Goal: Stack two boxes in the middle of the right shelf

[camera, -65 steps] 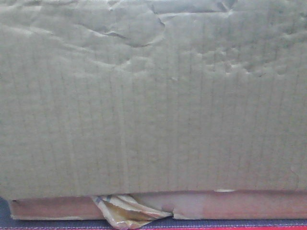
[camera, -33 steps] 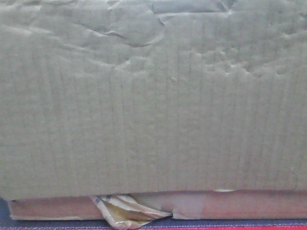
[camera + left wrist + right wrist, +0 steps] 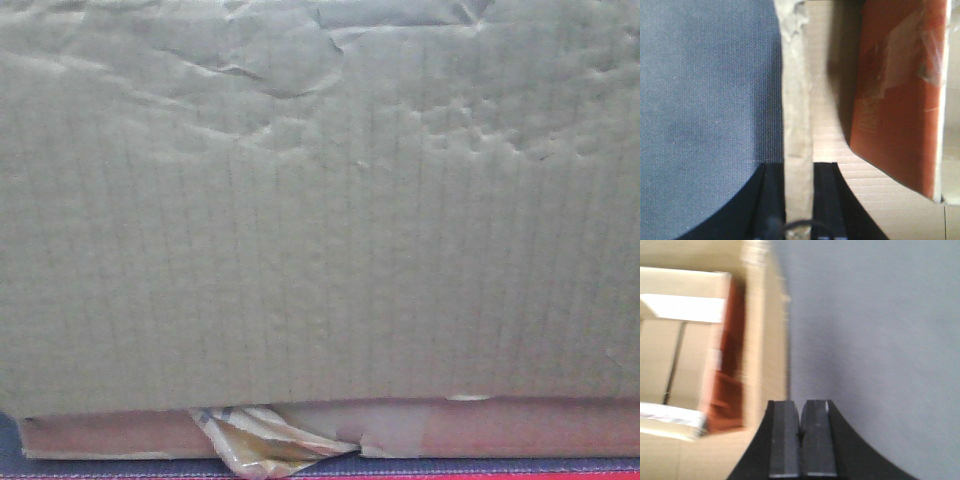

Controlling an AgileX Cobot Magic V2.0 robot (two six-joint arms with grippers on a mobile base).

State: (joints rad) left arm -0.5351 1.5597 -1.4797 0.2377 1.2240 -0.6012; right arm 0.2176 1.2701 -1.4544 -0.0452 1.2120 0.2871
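The box (image 3: pixel 320 220) fills the front view, its wrinkled brown face close to the camera, with the crumpled tape scrap (image 3: pixel 265 445) hanging under its lower edge. A paler taped strip (image 3: pixel 500 430) runs beneath it. We cannot tell whether that strip is this carton's own or a second one. The shelf is in none of our views.

At the left wrist, the left gripper (image 3: pixel 799 212) is clamped on the box's upright wall (image 3: pixel 796 100). The cardboard edge stands between the two pads. An orange panel (image 3: pixel 895 100) lies inside the box to the right, and the grey surface (image 3: pixel 705 100) lies outside it to the left. The right gripper (image 3: pixel 801 440) has its pads pressed together with nothing between them. It sits just outside the carton's other wall (image 3: pixel 757 315), over the same grey surface.

To carry well, we judge that the right side needs its own hold on its wall before any lift. A thin wall pinched on one side alone may bend or tear, so the box should rise level and slowly.

Against the frame a second ago, the front view is almost unchanged. The face, the dents and the scrap sit where they were.
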